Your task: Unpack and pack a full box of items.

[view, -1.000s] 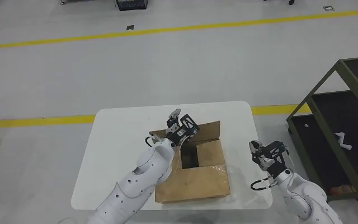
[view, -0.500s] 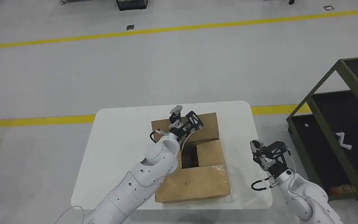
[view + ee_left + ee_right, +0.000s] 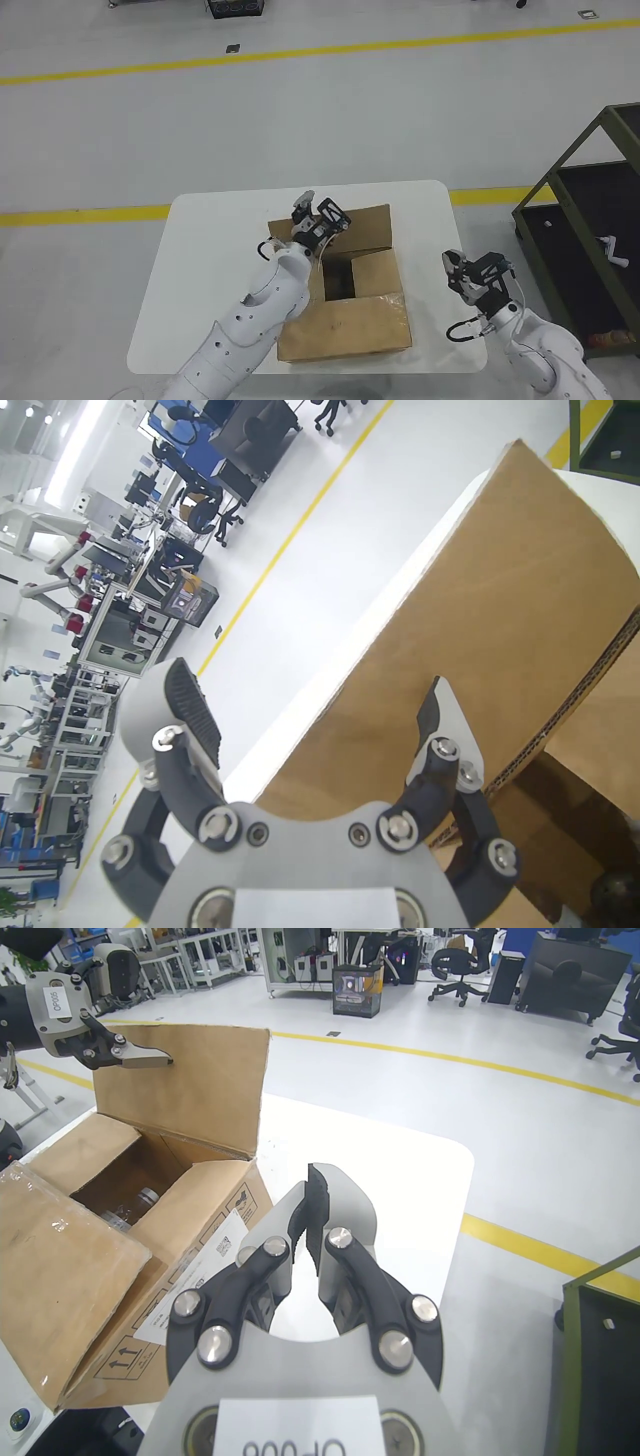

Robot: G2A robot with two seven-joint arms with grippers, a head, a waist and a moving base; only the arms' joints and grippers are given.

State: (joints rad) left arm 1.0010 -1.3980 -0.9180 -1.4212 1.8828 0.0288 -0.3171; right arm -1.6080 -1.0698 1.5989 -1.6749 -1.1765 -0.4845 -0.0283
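A brown cardboard box (image 3: 345, 325) sits on the white table (image 3: 200, 280), its far flap (image 3: 360, 228) standing up and its middle open. Inside, a clear glass jar (image 3: 141, 1200) lies in the dark gap. My left gripper (image 3: 319, 212) is open at the top edge of the far flap (image 3: 500, 610), near its left end. One of its fingers (image 3: 146, 1057) rests against the flap's inner face. My right gripper (image 3: 311, 1178) is shut on nothing. It hangs over the table's right part (image 3: 478, 272), clear of the box.
The near flap (image 3: 60, 1248), with clear tape on its edge, lies over the front of the box. A green metal cart (image 3: 590, 200) stands right of the table. A yellow line (image 3: 80, 215) runs across the floor behind.
My left gripper has moved away from me and slightly left along the far flap. The flap now stands more upright. The right arm has barely moved.
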